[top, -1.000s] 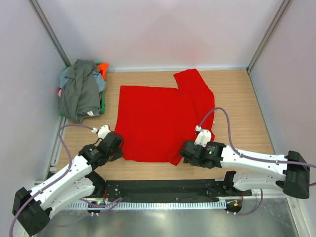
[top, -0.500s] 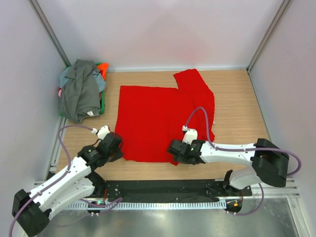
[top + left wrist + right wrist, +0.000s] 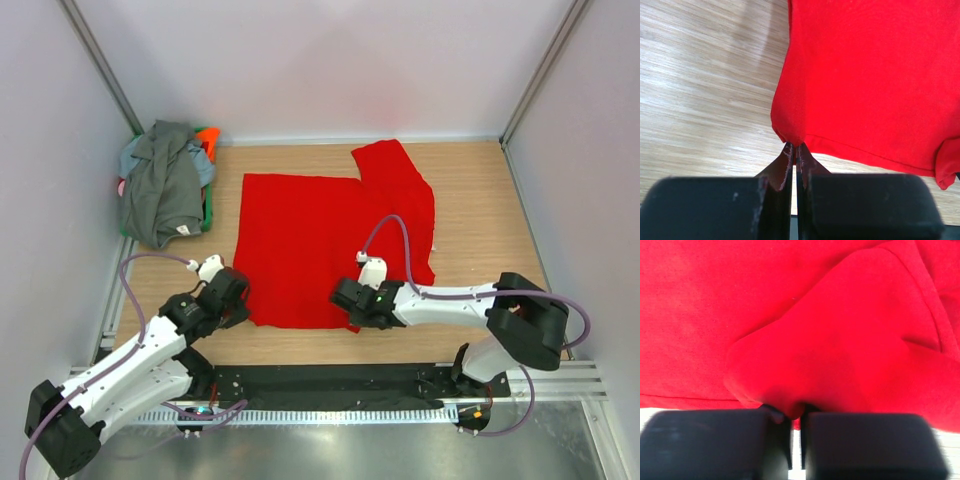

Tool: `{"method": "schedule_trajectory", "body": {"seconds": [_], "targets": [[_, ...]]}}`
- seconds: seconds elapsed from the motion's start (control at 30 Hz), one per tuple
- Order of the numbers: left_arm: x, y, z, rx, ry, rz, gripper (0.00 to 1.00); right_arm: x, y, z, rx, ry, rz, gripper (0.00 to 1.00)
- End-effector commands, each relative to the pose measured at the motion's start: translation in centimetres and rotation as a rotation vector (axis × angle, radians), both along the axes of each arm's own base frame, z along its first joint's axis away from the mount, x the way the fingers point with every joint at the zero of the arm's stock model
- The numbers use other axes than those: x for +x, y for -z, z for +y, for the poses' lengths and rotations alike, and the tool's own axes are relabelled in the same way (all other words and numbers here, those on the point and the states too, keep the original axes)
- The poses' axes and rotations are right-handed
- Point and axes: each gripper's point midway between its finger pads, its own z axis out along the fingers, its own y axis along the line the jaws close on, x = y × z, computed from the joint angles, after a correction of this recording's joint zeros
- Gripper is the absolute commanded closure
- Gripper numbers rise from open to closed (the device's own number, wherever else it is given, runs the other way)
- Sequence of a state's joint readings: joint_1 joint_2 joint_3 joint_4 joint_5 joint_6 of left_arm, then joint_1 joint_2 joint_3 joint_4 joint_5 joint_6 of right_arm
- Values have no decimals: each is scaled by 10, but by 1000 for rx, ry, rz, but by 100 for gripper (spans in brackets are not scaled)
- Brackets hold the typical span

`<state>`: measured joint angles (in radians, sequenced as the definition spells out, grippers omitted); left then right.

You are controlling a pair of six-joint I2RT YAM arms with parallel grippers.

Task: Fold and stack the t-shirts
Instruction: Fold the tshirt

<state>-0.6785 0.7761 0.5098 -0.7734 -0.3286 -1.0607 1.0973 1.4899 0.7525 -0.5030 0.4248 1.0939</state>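
At ten o'clock on the desk (image 3: 480, 190), the heap of waiting t-shirts (image 3: 165, 185) lies bundled. A dark grey shirt (image 3: 155, 200) is on top, with orange, blue, green and pink edges showing beneath.

The left pincer (image 3: 794, 149) sits at seven o'clock of the red t-shirt (image 3: 300, 240). Its fingers are drawn almost together on the very tip of the near-left hem corner. That bite looks thin. I judge that a pull toward twelve o'clock could slide the corner out and let that side drop crooked.

The red t-shirt lies spread at the desk's centre, with a flap of cloth doubled over along its right side.

The right pincer (image 3: 796, 412) is at five o'clock of the shirt, narrowed on a bulging fold of red cloth. It may be gripping more than one layer, so lifting could drag the doubled flap open or bunch the hem. If the two arms rise unevenly, the fold line would likely skew.
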Motion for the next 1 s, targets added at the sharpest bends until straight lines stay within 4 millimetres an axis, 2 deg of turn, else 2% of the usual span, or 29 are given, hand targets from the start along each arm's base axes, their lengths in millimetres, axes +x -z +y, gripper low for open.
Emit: {"method": "schedule_trajectory", "body": {"seconds": [0.0, 0.13, 0.17, 0.23, 0.27, 0.43, 0.53, 0.63, 0.67, 0.7, 0.73, 0.77, 0.8, 0.83, 0.9, 0.97], "targets": [[4, -1, -1, 0, 7, -18, 100, -9, 6, -10, -11, 3, 26, 98], [5, -3, -2, -4, 7, -19, 100, -27, -4, -21, -28, 6, 52, 99], [5, -3, -2, -5, 8, -19, 100, -35, -4, -30, -58, 9, 77, 99], [6, -5, -4, -14, 6, -25, 100, -47, -14, -30, -54, -17, 92, 99], [6, -5, -3, -12, 6, -22, 100, -55, -16, -39, -82, -12, 114, 99], [8, -14, -5, -20, 6, -35, 100, -89, -33, -44, -49, -64, 151, 99], [6, -15, -5, -24, 7, -31, 100, -112, -32, -41, -6, -94, 198, 99], [5, -17, -5, -33, 7, -30, 100, -137, -29, -29, 39, -147, 248, 84], [4, -17, -5, -38, 5, -27, 100, -142, -31, -26, 47, -157, 251, 69], [3, -18, -6, -44, 5, -30, 100, -147, -34, -22, 55, -170, 247, 60], [3, -18, -6, -48, 5, -29, 100, -144, -45, -15, 75, -167, 211, 51], [2, -18, -7, -54, 7, -28, 99, -146, -53, -11, 85, -188, 187, 36], [2, -19, -7, -58, 3, -31, 99, -142, -68, -2, 114, -181, 159, 31], [2, -20, -6, -59, 2, -31, 99, -129, -74, -15, 67, -136, 94, 22], [1, -21, -7, -66, 3, -29, 99, -118, -90, -23, 71, -87, 40, 18], [0, -22, -8, -72, 9, -27, 99, -109, -97, -42, 49, -8, -4, 17]]}}
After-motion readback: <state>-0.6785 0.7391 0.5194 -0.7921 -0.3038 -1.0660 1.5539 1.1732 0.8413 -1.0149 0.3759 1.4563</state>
